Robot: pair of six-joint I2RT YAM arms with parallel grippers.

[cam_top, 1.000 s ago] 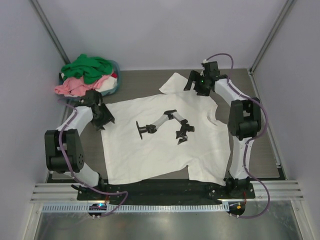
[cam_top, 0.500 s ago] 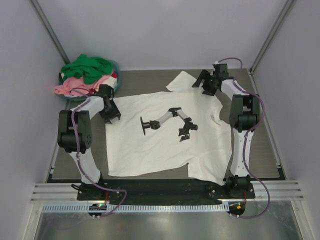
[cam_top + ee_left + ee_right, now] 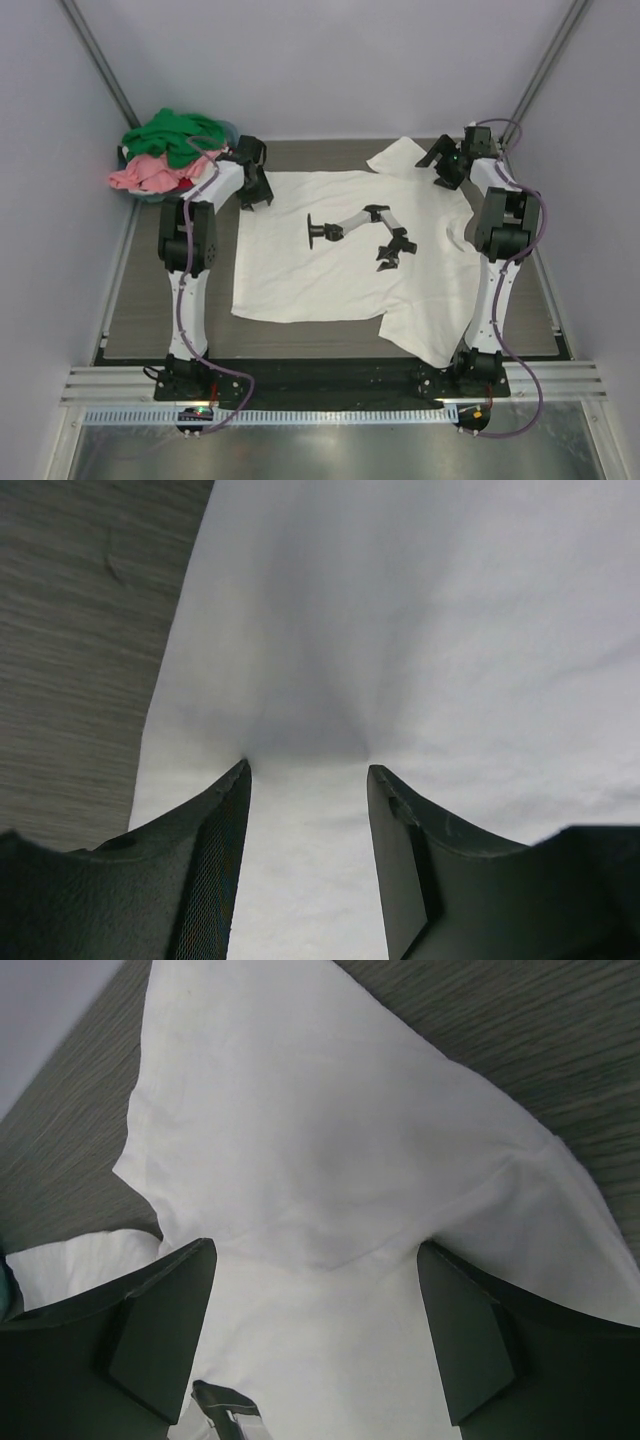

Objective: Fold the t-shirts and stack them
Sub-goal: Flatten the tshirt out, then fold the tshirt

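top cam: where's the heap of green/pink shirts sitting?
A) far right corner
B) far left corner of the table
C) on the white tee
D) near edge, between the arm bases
B: the green shirt and the pink shirt lie heaped at the far left corner of the table, clear of the white t-shirt spread in the middle.

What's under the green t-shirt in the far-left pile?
A pink t-shirt shows beneath the green t-shirt. Lower down, bits of red and white cloth and the rim of the basket can be seen.

Grey wood-grain table (image 3: 300, 155): white t-shirt (image 3: 330, 280) spread flat; basket (image 3: 230, 128) far-left corner.
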